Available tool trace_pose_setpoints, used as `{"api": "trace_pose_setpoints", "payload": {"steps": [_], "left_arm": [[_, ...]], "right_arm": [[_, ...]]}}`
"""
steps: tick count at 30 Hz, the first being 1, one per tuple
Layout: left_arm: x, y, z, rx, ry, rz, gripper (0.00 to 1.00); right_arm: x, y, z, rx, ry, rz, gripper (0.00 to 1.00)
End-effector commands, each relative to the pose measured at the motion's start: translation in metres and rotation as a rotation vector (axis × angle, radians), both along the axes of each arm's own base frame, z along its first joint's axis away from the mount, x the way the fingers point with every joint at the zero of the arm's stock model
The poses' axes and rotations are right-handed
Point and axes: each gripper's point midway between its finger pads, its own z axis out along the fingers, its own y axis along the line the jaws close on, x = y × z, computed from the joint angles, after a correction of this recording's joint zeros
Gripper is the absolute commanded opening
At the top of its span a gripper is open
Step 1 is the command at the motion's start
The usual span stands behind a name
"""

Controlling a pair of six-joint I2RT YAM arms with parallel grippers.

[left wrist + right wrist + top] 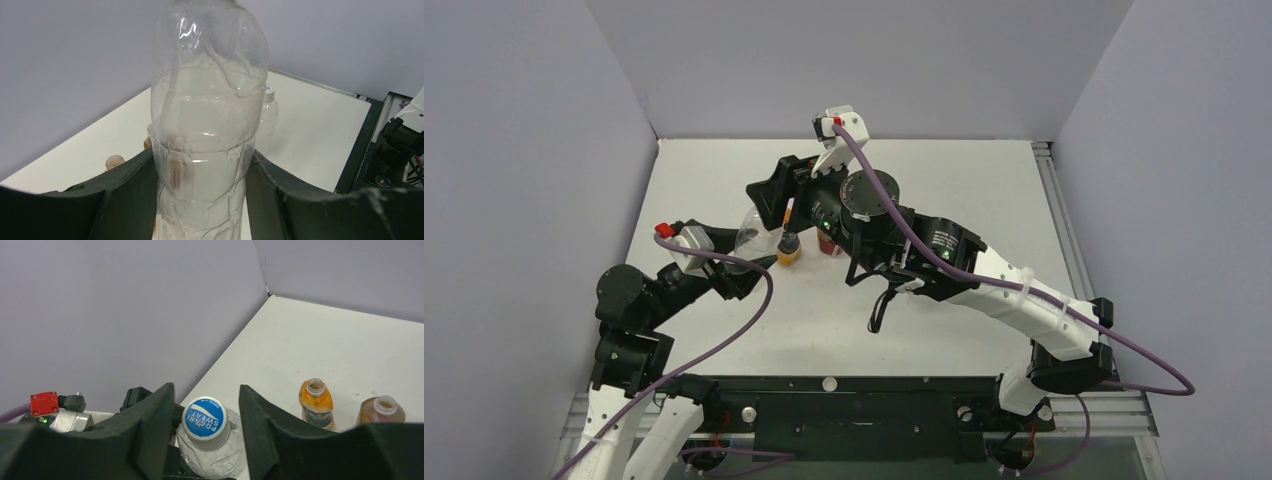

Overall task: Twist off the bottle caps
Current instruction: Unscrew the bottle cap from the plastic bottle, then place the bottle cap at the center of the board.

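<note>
My left gripper [201, 152] is shut on the body of the clear bottle [207, 115], holding it tilted above the table at the left [752, 240]. Its blue cap [205, 419] sits on the neck. My right gripper [206, 392] is open, with one jaw on each side of the blue cap and a gap on both sides. The orange bottle [315, 402] and the reddish-brown bottle [382, 411] stand side by side on the table with open necks, no caps on them. A small clear bottle with a white cap [270, 90] stands further back in the left wrist view.
The white table [964, 190] is walled by grey panels at the back and sides. A black rail [874, 400] with the arm bases runs along the near edge. The right arm [984, 275] reaches across the middle, above the two open bottles.
</note>
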Motion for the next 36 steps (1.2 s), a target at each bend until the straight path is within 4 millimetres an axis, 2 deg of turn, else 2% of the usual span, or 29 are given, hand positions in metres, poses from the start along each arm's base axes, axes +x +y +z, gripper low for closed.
{"api": "trace_pose_setpoints", "payload": {"steps": [1,4,7,11,14,16,17,18,19,20,21,22,23,24,25,26,27,30,33,36], "left_arm": [[0.001,0.001,0.011,-0.006,-0.047,0.013,0.00],[0.001,0.001,0.011,-0.008,-0.046,0.007,0.00],[0.000,0.001,0.013,-0.011,-0.049,0.008,0.00],[-0.001,0.001,0.014,-0.014,-0.051,0.008,0.00],[-0.002,0.000,0.014,-0.018,-0.045,0.001,0.00],[-0.004,-0.001,0.013,-0.022,-0.034,-0.013,0.00],[-0.007,-0.004,0.013,-0.021,-0.033,-0.036,0.00],[-0.010,-0.006,0.013,-0.033,-0.018,-0.054,0.00],[-0.016,-0.010,0.015,-0.037,-0.022,-0.093,0.00],[-0.022,-0.012,0.017,-0.054,-0.008,-0.120,0.00],[-0.029,-0.017,0.021,-0.060,-0.019,-0.171,0.00],[-0.034,-0.020,0.022,-0.080,0.009,-0.201,0.00],[-0.042,-0.024,0.023,-0.077,0.013,-0.254,0.00],[-0.047,-0.027,0.022,-0.087,0.050,-0.288,0.00],[-0.056,-0.030,0.028,-0.083,0.036,-0.345,0.00],[-0.059,-0.032,0.028,-0.096,0.072,-0.373,0.00],[-0.066,-0.034,0.030,-0.092,0.074,-0.413,0.00],[-0.075,-0.037,0.028,-0.097,0.122,-0.470,0.00],[-0.083,-0.039,0.024,-0.081,0.142,-0.521,0.00],[-0.086,-0.040,0.016,-0.070,0.180,-0.559,0.00]], "right_arm": [[-0.001,-0.003,0.002,0.004,-0.002,0.012,0.52],[-0.001,-0.001,-0.001,-0.001,0.003,0.010,0.53],[-0.001,-0.001,-0.002,-0.001,0.004,0.011,0.48],[-0.001,-0.003,-0.002,-0.003,0.001,0.009,0.35],[0.001,-0.010,0.002,0.002,-0.010,-0.002,0.21],[-0.001,-0.014,0.007,0.010,-0.025,0.012,0.13],[-0.003,-0.019,0.016,0.035,-0.043,0.023,0.11],[-0.009,-0.016,0.014,0.023,-0.060,0.076,0.10],[-0.012,-0.021,0.024,0.042,-0.093,0.101,0.09],[-0.022,-0.014,0.020,0.032,-0.107,0.179,0.08],[-0.028,-0.021,0.032,0.052,-0.153,0.207,0.07],[-0.039,-0.017,0.026,0.038,-0.171,0.281,0.07],[-0.054,-0.022,0.039,0.062,-0.228,0.360,0.07],[-0.058,-0.021,0.031,0.048,-0.236,0.391,0.07],[-0.069,-0.030,0.043,0.078,-0.279,0.444,0.07],[-0.072,-0.030,0.036,0.068,-0.284,0.469,0.07],[-0.075,-0.038,0.041,0.077,-0.310,0.488,0.06],[-0.071,-0.050,0.040,0.070,-0.327,0.501,0.06],[-0.077,-0.062,0.049,0.088,-0.347,0.551,0.06],[-0.072,-0.074,0.057,0.084,-0.360,0.541,0.06]]}}
